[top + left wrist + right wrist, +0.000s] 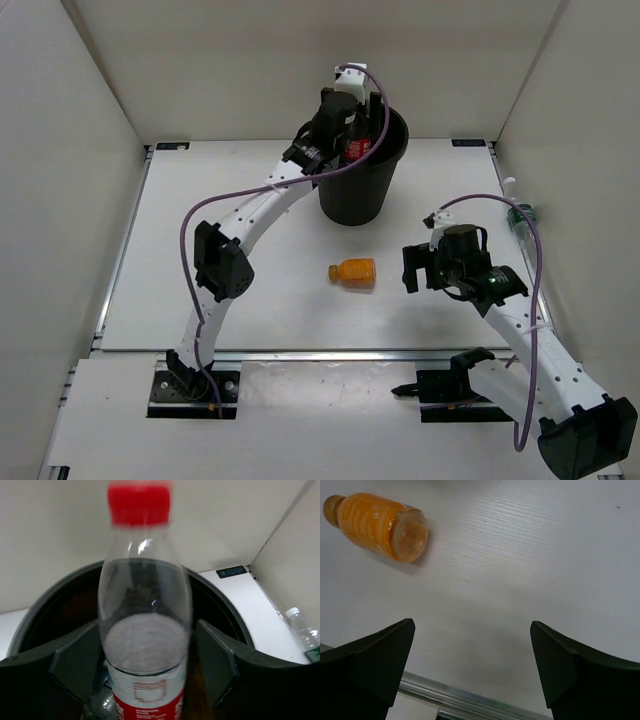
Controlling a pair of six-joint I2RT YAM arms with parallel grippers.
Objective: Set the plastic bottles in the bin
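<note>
Left gripper (145, 662): jaws parted either side of red-capped clear bottle (145, 605), above bin (50, 595).
Right gripper (472, 660): wide open, empty, above table (530, 555).
Orange bottle (377, 525): lying on table.

No text is legible. Red label (149, 700) on clear bottle (145, 630): white outlined emblem (blurred). Dark plate (231, 571) at table (260, 615) edge: pale characters, unreadable. Orange bottle (377, 525): faint print, unreadable.
</note>
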